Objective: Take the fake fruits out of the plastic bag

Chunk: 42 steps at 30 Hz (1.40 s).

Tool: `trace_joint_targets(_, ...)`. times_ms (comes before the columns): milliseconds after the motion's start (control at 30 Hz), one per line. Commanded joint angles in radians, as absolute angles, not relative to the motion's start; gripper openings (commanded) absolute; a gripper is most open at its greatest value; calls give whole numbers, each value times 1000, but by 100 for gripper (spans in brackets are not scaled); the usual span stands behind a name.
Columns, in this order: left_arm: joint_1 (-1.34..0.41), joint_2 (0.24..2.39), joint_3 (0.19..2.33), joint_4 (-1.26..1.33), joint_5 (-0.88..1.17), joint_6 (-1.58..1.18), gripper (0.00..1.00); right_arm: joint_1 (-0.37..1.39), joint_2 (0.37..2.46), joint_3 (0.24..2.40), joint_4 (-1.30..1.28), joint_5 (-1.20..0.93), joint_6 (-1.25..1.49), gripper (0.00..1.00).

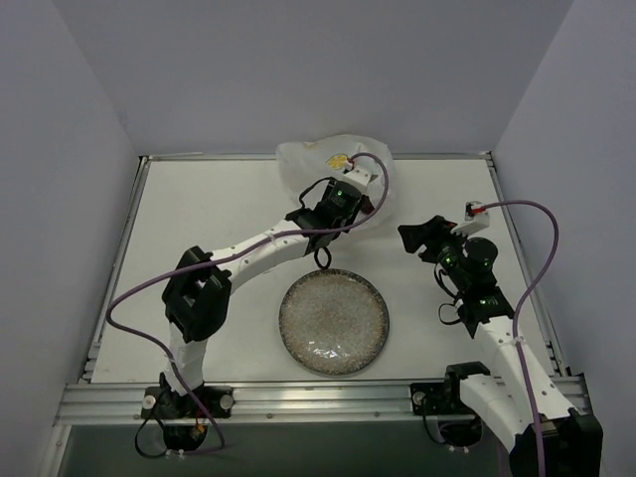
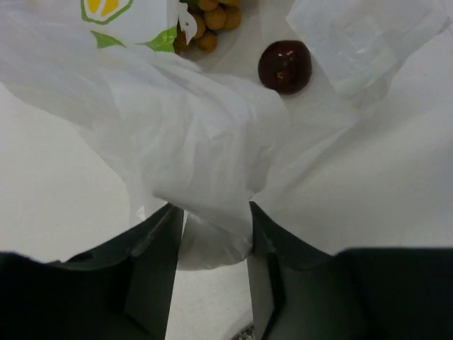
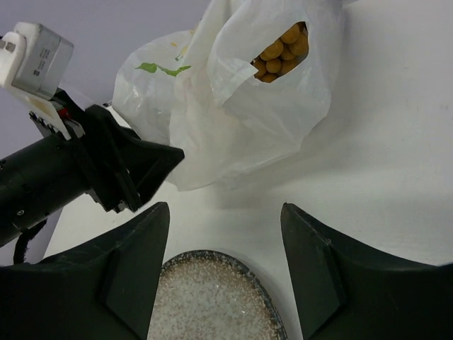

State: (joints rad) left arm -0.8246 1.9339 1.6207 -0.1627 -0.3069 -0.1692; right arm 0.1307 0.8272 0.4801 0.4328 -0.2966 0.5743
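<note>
White arm links [image 1: 263, 248], black joints [image 1: 199, 293], purple cables [image 1: 556, 246], black left gripper [image 2: 214, 212]

The jaws pinch a bunched fold of the white plastic bag [image 2: 198, 142], which spreads over the pale counter [image 2: 396, 191]. Beyond, a dark maroon ball [image 2: 284, 66] lies on the plastic near yellow-orange berries [image 2: 216, 18] that are cut off by the top edge.

We saw a white bag [image 2: 198, 142] with green-leaf print, yellow-orange berries [image 2: 212, 18], a dark maroon ball [image 2: 284, 66] and a speckled plate [image 1: 334, 322].

The white table [image 1: 199, 219] carries the plastic bag [image 1: 303, 159] at its far edge and a speckled plate [image 1: 333, 323] nearer the arms.
</note>
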Motion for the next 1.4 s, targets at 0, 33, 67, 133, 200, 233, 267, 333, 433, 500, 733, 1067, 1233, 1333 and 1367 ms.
trace_joint_targets(0,-824,1898,1709,-181,-431,-126,34,140,844,482,497,-318,557,61)
trace_joint_targets(33,-822,1882,1682,-172,-437,-130,25,141,853,482,499,-318,557,66)
trace_joint_targets(67,-822,1864,1658,-140,-446,-144,9,143,862,483,500,-318,555,67)
trace_joint_targets(133,-822,1784,1597,-100,-445,-167,2,147,891,488,503,-318,552,74)
trace_joint_targets(200,-822,1697,1499,-48,-427,-210,2,166,914,500,483,-278,546,79)
trace_joint_targets(233,-821,1668,1468,-35,-413,-228,2,173,936,517,474,-252,539,84)
trace_joint_targets(267,-819,1613,1409,-17,-390,-268,2,198,949,529,447,-227,511,87)
trace_joint_targets(333,-818,1560,1347,30,-330,-305,2,235,991,589,401,-149,482,91)
trace_joint_targets(433,-815,1474,1249,67,-272,-365,2,348,1044,676,324,-16,434,93)
trace_joint_targets(500,-813,1413,1191,74,-249,-399,3,429,1074,719,285,69,419,93)
trace_joint_targets(733,-819,1200,985,118,-157,-512,2,553,1126,834,219,169,385,55)
trace_joint_targets(1067,-822,1144,816,227,-121,-572,2,784,1267,799,332,279,410,9)
trace_joint_targets(1233,-821,1177,793,293,-130,-557,2,758,1397,846,411,337,353,2)
trace_joint_targets(1333,-816,1172,781,316,-141,-557,2,743,1471,867,442,365,275,3)
trace_joint_targets(1367,-816,1167,773,328,-141,-555,3,732,1494,883,442,374,270,3)
